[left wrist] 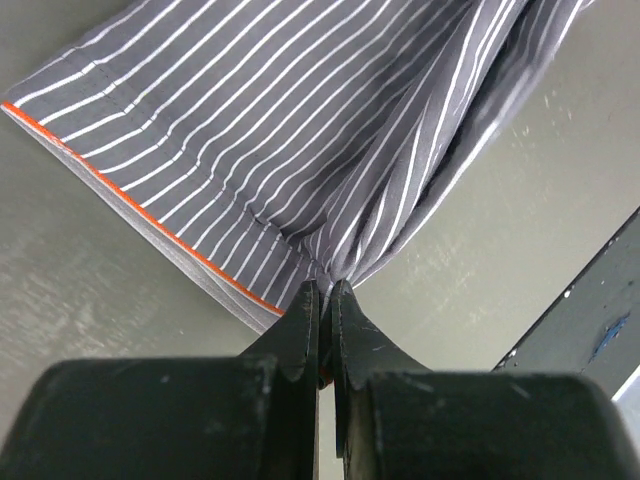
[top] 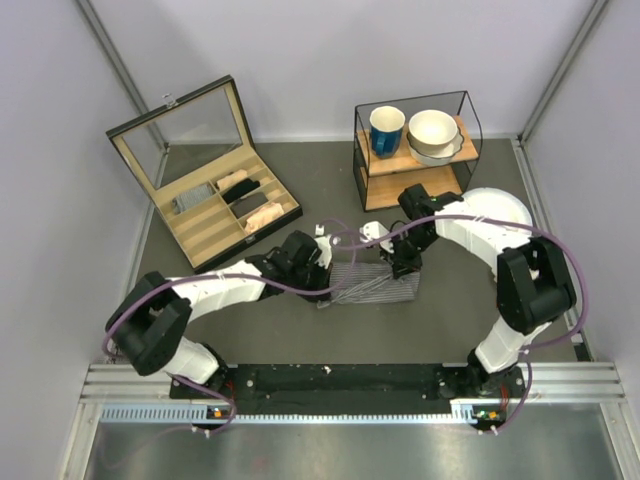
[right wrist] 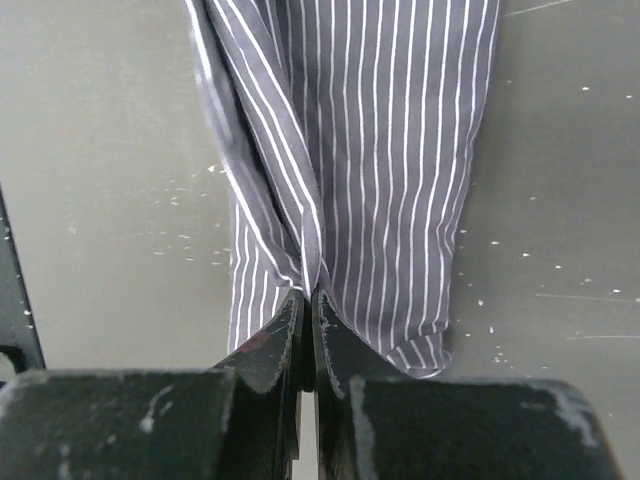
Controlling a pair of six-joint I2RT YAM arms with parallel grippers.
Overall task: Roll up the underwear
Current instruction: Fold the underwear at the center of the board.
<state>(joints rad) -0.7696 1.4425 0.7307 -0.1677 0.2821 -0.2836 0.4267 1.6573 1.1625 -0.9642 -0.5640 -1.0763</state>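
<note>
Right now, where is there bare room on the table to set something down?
Bare mat: the far middle, between the wooden box and the shelf rack; also the near strip between the underwear and the base rail. The centre is crowded: the left gripper and right gripper both pinch the cloth there.

Soft, even light and barely any shadows. Wrist views blur up close, and the underwear stripes smear top right.

The underwear runs off the top edge in both wrist views, its pinched folds vanish between the clamped fingers of the left gripper and the right gripper, and overhead the grippers cover its left edge and far right part.
</note>
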